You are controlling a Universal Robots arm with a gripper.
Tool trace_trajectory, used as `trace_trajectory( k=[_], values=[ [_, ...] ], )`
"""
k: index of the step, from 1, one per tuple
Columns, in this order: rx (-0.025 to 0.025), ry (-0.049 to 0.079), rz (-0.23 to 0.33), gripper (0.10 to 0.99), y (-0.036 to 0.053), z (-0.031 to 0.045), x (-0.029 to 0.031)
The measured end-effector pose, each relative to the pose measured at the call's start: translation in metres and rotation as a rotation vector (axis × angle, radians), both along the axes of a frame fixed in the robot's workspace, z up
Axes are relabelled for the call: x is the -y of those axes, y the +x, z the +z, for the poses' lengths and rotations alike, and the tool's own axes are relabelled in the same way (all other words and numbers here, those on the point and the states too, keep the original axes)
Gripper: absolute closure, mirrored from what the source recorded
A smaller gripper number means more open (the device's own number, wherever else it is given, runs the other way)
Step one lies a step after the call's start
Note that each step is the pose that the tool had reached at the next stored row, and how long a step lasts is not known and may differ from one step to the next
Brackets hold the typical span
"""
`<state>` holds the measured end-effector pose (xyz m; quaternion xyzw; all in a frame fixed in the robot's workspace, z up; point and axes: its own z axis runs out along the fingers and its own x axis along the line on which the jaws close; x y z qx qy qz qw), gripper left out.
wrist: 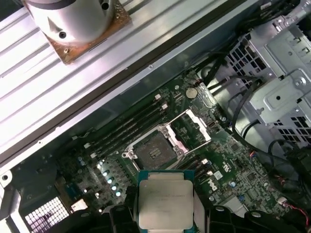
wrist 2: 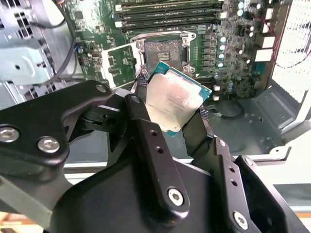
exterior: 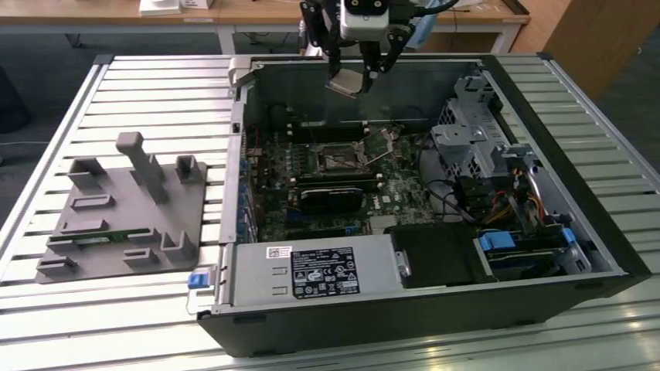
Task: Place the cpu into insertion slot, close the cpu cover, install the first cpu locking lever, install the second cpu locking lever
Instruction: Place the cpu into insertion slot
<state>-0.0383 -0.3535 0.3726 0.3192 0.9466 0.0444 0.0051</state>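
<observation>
Gripping the cpu (wrist 2: 177,103), the hand (wrist 2: 172,97) hangs above the insertion slot (wrist: 154,153).

place: robotics lab | slatted metal worktop (exterior: 154,93) under open computer case (exterior: 413,317) | grey parts jig (exterior: 113,220) beside case | wooden desks (exterior: 268,11) behind case

Slatted metal table (exterior: 134,85); wooden desk (exterior: 258,11) behind; dark grey floor (exterior: 103,42).

The cpu (wrist: 165,204) is showing a silver-grey face with a teal-green edge. The gripper (wrist 2: 172,99) is looking black. The insertion slot (wrist: 154,153) is showing a dark centre, and the circuit board (wrist: 233,179) is looking green. The table (exterior: 154,100) is showing pale grey stripes.
</observation>
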Motion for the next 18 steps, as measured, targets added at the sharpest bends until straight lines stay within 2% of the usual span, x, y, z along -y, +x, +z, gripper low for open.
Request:
trace_trajectory(
  k=[11, 18],
  values=[
    [-0.0002, -0.001, -0.197, 0.545, 0.0, -0.0035, 0.0],
    [-0.0002, -0.001, -0.324, 0.545, 0.0, -0.0085, 0.0]
  ],
)
